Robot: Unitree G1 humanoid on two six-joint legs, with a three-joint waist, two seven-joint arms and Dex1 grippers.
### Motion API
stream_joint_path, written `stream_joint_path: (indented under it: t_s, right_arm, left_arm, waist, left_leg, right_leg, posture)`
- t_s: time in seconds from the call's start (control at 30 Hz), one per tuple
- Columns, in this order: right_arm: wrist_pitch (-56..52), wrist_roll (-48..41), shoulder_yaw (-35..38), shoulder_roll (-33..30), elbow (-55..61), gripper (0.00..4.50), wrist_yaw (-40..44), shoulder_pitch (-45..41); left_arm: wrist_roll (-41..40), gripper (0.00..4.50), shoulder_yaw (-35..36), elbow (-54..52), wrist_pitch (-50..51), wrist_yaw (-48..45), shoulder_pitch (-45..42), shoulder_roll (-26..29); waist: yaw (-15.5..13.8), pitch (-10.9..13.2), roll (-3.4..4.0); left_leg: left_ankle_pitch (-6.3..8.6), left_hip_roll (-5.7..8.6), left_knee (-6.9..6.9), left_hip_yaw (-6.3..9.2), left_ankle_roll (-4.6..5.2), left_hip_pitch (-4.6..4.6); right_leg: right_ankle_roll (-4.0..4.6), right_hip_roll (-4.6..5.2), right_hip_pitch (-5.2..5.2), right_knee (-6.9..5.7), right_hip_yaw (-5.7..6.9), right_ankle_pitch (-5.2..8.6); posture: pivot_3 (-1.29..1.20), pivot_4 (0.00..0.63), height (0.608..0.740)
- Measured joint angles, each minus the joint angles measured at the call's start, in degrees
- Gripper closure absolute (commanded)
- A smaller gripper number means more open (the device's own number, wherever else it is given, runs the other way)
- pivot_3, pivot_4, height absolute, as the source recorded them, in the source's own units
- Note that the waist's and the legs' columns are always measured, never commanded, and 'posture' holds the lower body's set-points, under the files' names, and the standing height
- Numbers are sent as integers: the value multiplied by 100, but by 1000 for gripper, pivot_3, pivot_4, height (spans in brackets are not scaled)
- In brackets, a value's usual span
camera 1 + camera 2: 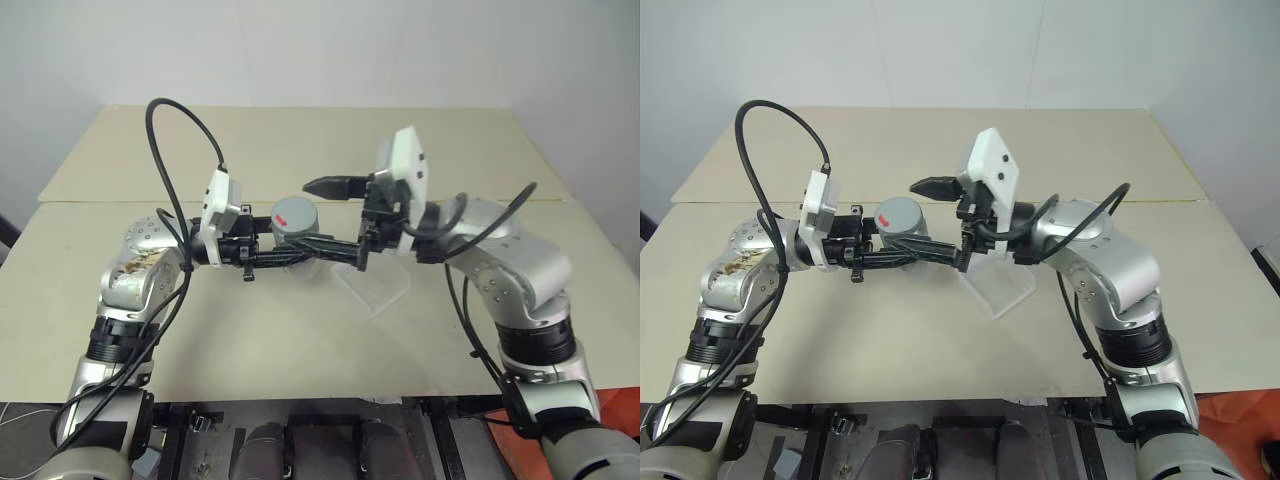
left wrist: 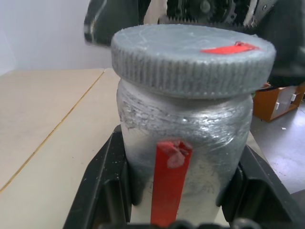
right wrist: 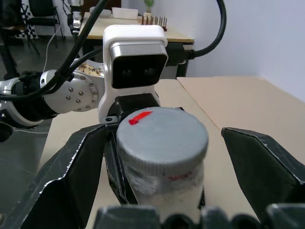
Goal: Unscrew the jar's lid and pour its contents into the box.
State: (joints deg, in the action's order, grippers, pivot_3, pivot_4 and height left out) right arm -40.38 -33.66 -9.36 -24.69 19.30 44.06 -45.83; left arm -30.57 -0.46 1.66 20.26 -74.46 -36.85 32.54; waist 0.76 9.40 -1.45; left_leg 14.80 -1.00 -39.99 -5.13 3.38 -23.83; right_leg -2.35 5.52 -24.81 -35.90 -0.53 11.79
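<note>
The jar (image 2: 186, 143), a whitish plastic cylinder with a red stripe, is held upright above the table with my left gripper (image 1: 292, 246) shut on its body. Its grey ribbed lid (image 1: 296, 216) with a red mark sits on top. My right gripper (image 1: 312, 216) comes in level from the right and is open, one of its fingers (image 3: 71, 176) on each side of the lid without touching it. The clear plastic box (image 1: 376, 286) lies on the table under my right wrist. The jar's wall and lid hide the contents.
The beige table (image 1: 300, 340) has a seam across its far half and a front edge near me. Black cables (image 1: 165, 150) loop over both arms. A pale wall rises behind the table.
</note>
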Motion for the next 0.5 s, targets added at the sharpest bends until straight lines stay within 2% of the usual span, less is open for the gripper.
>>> stream_joint_path:
  t_s: [0.27,0.4,0.43,0.5]
  right_arm:
    - [-78,90,-81,158,-96,62,-87,-106]
    - [-141,82,-81,177,-95,1237,-75,-107]
    - [-152,68,-84,183,-90,1644,-71,-108]
    - [-182,23,-76,190,-85,1759,-77,-115]
  left_arm:
    - [0,2585,-1,-73,1,4,18,2]
    - [2,2585,0,-74,5,44,64,8]
    - [3,2585,0,-74,6,60,71,11]
    - [3,2585,0,-74,6,63,78,25]
  waist:
    - [0,0,0]
    - [1,0,0]
    - [1,0,0]
    - [1,0,0]
  left_leg:
    - [0,-1,1,0,0,0]
    - [0,-1,0,0,0,0]
    - [0,-1,1,0,0,0]
    - [0,-1,1,1,0,0]
  right_leg:
    - [0,-1,1,-3,1,0]
    - [0,-1,0,-2,1,0]
    - [0,-1,0,-3,1,0]
    - [0,-1,0,-2,1,0]
  posture:
    - [0,150,740]
    - [0,150,740]
    - [0,150,740]
    - [0,150,740]
